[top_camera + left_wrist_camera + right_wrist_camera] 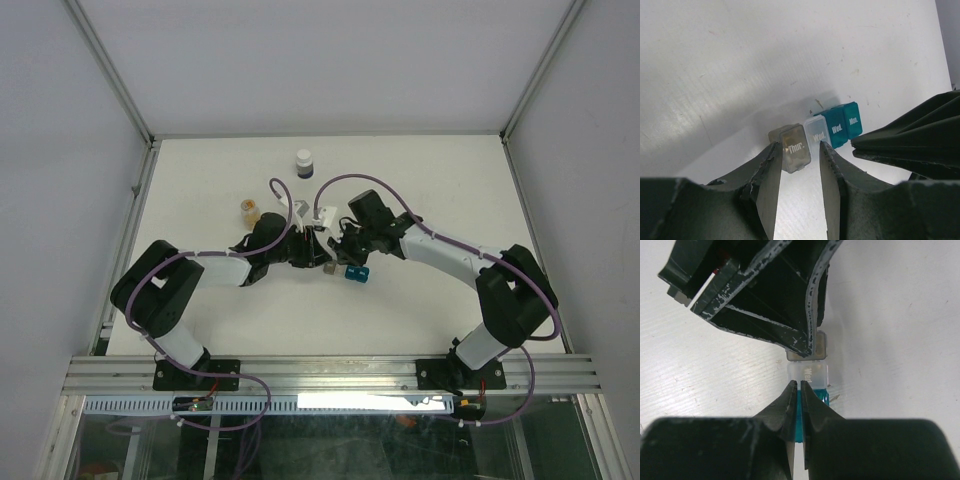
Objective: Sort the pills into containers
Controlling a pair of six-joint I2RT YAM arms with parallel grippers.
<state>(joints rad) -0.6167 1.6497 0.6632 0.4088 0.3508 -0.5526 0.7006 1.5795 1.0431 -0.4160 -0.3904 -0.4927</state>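
A grey-brown container [795,148] marked "Thur." sits on the table in a row with a frosted clear cell [817,131] and a teal-blue two-cell container [842,125]. My left gripper [799,146] is open, its fingertips either side of the grey-brown container's near end. My right gripper [799,385] is shut and empty. Its tips are over the teal container [801,412], at the edge of the clear cell [810,374]. In the top view both grippers meet over the containers [343,271]. The pills show as an orange-tan mass in a clear vial [249,211], standing apart to the left.
A dark bottle with a white cap [304,163] stands at the back centre. The left gripper's finger [775,305] covers part of the grey-brown container [816,347] in the right wrist view. The right gripper's body [910,140] lies close beside my left fingers. White walls enclose the table.
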